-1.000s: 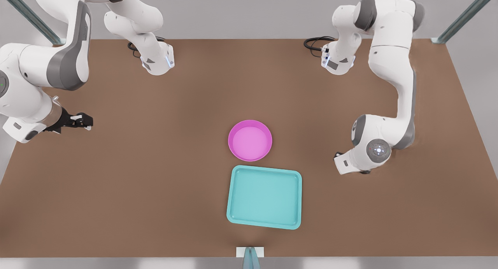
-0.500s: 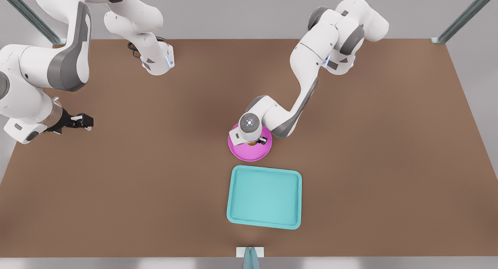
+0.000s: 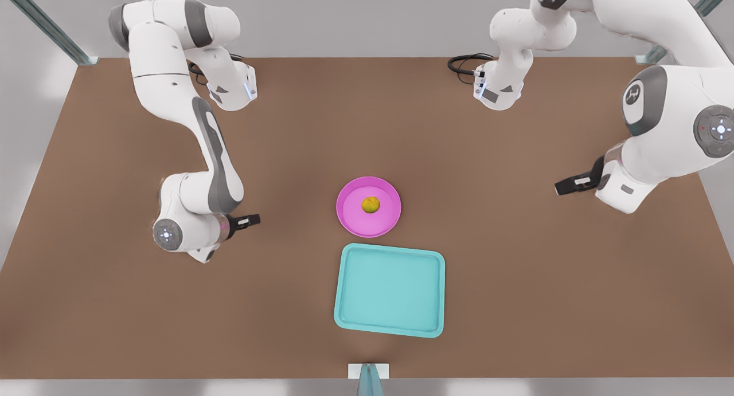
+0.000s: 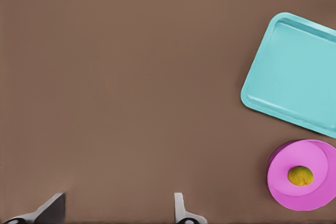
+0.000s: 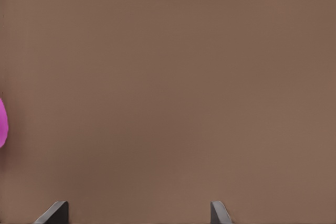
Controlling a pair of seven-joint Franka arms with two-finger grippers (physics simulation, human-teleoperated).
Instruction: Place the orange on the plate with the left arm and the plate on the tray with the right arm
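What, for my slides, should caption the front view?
Orange on plate beside tray; open right hand near plate, open left hand waiting aside.

No readable text, labels, brands or numbers anywhere

matt pink plate (image 3: pixel 351 224), bumpy orange (image 3: pixel 370 204)

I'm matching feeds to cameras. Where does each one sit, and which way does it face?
Front view: overhead, looking down on the table; both arms show, the left gripper at its right, the right gripper at its left.
Left wrist view: high, facing down at the tray, plate and orange; its open fingers show.
Right wrist view: low over the table, catching the plate's edge; open fingers show.
Shared: all three see the plate.
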